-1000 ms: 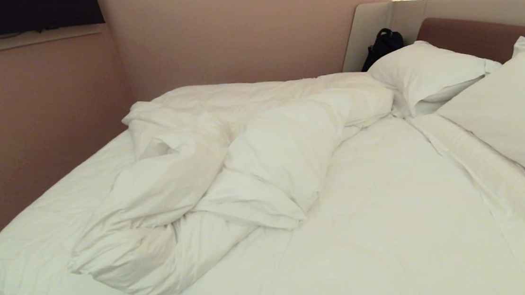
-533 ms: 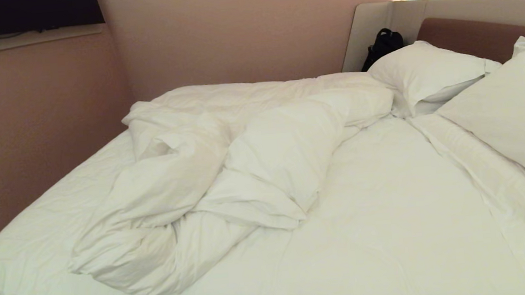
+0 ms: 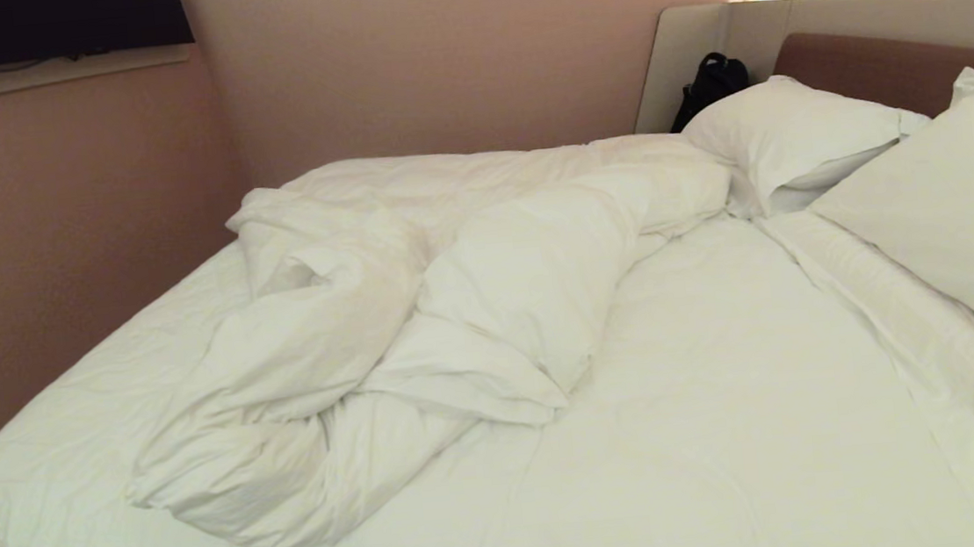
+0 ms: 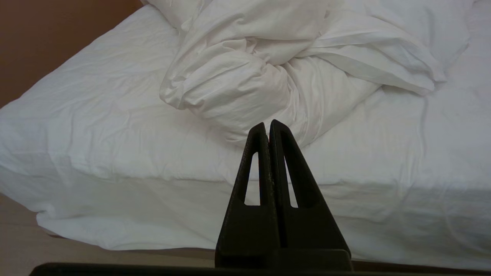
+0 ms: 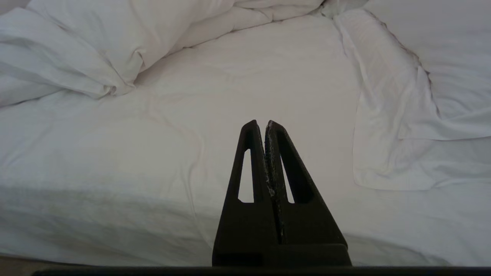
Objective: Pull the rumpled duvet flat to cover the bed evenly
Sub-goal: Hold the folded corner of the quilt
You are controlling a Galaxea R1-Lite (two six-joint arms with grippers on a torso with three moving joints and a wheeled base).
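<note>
Pink walls close in the far side of the room, with a dark screen (image 3: 47,25) mounted high on my left and a strip of warm light glowing above the beige panel behind the bed (image 3: 730,428). From my head camera I look down across the mattress, which fills nearly the whole view, its white sheet (image 3: 753,391) lying fairly smooth over the near and middle part. The duvet (image 3: 387,335) is bunched into a thick, twisted heap on the left half of the bed, running from near the front left corner back toward the far wall, where it spreads flatter; the right half of the mattress is uncovered by it. Two white pillows sit at the right against the brown headboard (image 3: 901,65): one farther back (image 3: 792,137), one larger and nearer (image 3: 958,215). A black bag (image 3: 710,85) leans in the corner behind the far pillow. Neither arm shows in the head view. Through the left wrist camera I see my left gripper (image 4: 269,124) with its fingers pressed together, holding nothing, off the front edge of the bed and pointing at the near end of the duvet heap. My right gripper (image 5: 262,124) is likewise pressed together and empty, aimed at bare sheet, with the duvet off to one side and a pillow to the other.
</note>
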